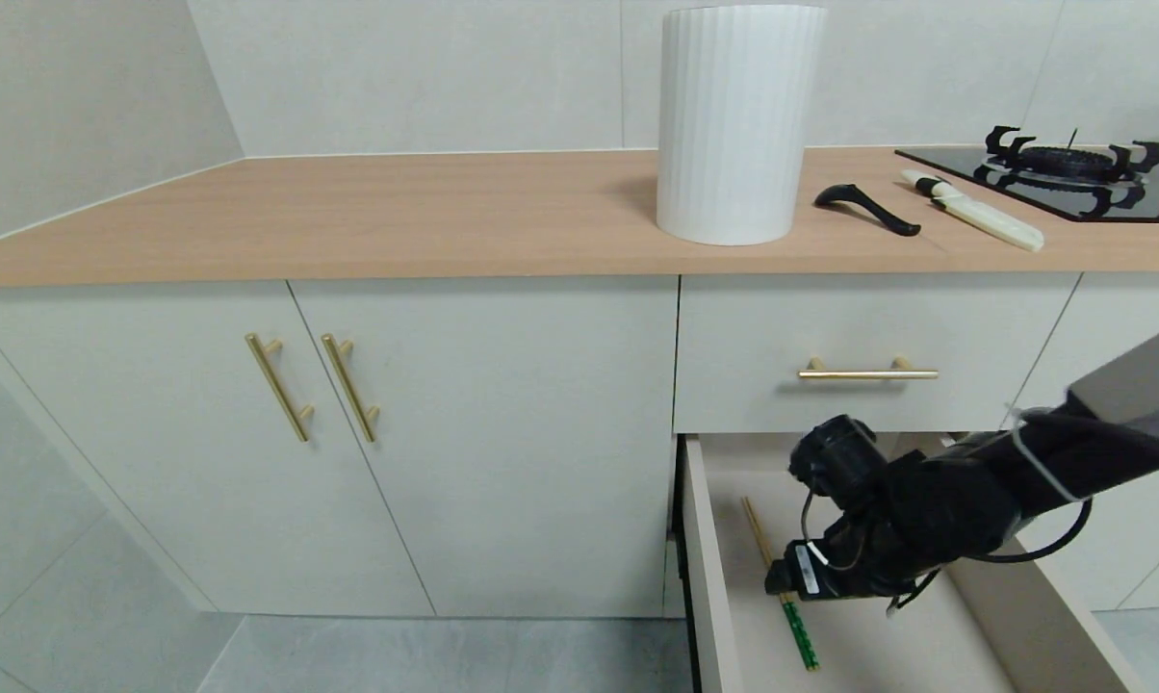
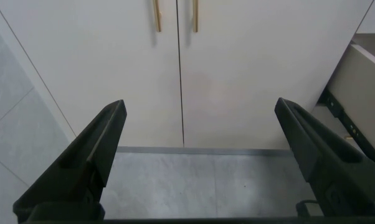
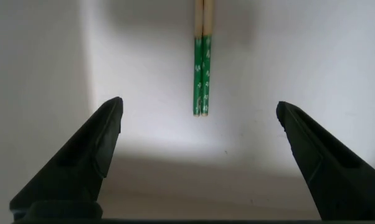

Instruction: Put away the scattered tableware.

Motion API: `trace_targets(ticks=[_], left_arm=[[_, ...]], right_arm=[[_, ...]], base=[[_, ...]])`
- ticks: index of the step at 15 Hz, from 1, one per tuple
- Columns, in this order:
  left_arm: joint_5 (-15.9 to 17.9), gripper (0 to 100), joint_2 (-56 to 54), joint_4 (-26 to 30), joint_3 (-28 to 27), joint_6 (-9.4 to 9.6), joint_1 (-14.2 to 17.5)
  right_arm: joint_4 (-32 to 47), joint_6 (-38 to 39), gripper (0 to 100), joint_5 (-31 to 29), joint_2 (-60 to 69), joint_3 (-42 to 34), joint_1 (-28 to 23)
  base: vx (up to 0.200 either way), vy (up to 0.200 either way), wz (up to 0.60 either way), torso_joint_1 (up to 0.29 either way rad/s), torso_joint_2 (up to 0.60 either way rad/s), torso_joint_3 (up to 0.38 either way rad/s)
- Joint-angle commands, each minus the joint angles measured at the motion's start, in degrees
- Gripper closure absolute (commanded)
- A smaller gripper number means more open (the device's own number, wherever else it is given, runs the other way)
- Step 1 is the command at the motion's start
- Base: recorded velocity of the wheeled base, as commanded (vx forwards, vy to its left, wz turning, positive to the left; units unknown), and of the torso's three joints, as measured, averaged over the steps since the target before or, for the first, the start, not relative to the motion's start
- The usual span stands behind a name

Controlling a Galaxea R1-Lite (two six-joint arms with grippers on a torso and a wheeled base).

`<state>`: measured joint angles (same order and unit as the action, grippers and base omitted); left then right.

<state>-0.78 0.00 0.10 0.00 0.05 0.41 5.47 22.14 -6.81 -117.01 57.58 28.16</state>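
Down low at the near right, the open drawer [image 1: 705,539] has the chopsticks [image 1: 797,630] lying flat on its floor, close to its left wall. Just above them is the right gripper [image 1: 789,579], its fingers [image 3: 94,155] spread wide and holding nothing. I think the sticks are let go, so the good move now is to lift straight up and out without bumping them or the shut drawer [image 1: 868,337] above. Over to the left, the left gripper [image 2: 200,124] sits low before the cupboard doors [image 2: 237,62], fingers wide and empty too. Farther back on the worktop [image 1: 397,212], a black spoon [image 1: 866,207] and a knife [image 1: 974,212] wait at the right, beside a tall white pot [image 1: 734,125].
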Motion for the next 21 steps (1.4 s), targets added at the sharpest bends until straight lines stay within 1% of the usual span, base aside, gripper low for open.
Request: trace_targets(ticks=[1, 4, 5, 7, 8, 16, 21], left_arm=[[0.0, 0, 0.1, 0.0, 0.0, 0.04, 0.0], [0.0, 0, 0.1, 0.0, 0.0, -0.05, 0.0], [0.0, 0, 0.1, 0.0, 0.0, 0.04, 0.0], [0.0, 0, 0.1, 0.0, 0.0, -0.05, 0.0], [0.0, 0, 0.1, 0.0, 0.0, -0.05, 0.0], [0.0, 0, 0.1, 0.0, 0.0, -0.05, 0.0], [0.0, 0, 0.1, 0.0, 0.0, -0.05, 0.0]], right_arm=[[-0.3, 0.0, 0, -0.9, 15.4, -1.3, -2.8], [-0.1, -0.8, 0, -1.7, 27.5, -1.3, -5.7], [0.0, -2.4, 0, -1.7, 30.3, -1.3, -7.0], [-0.4, -6.6, 0, -1.6, 33.3, -1.6, -9.6], [-0.4, -6.8, 0, -1.5, 34.4, -1.7, -10.1], [-0.5, -10.2, 0, -1.6, 36.9, -2.6, -10.8], [-0.4, -11.5, 0, -1.6, 40.5, -3.4, -10.8]], base=[[0.000, 0.000, 0.00, 0.000, 0.00, 0.000], [0.000, 0.000, 0.00, 0.000, 0.00, 0.000], [0.000, 0.000, 0.00, 0.000, 0.00, 0.000], [0.000, 0.000, 0.00, 0.000, 0.00, 0.000], [0.000, 0.000, 0.00, 0.000, 0.00, 0.000], [0.000, 0.000, 0.00, 0.001, -0.01, -0.003], [0.000, 0.000, 0.00, 0.082, -0.29, -0.263]])
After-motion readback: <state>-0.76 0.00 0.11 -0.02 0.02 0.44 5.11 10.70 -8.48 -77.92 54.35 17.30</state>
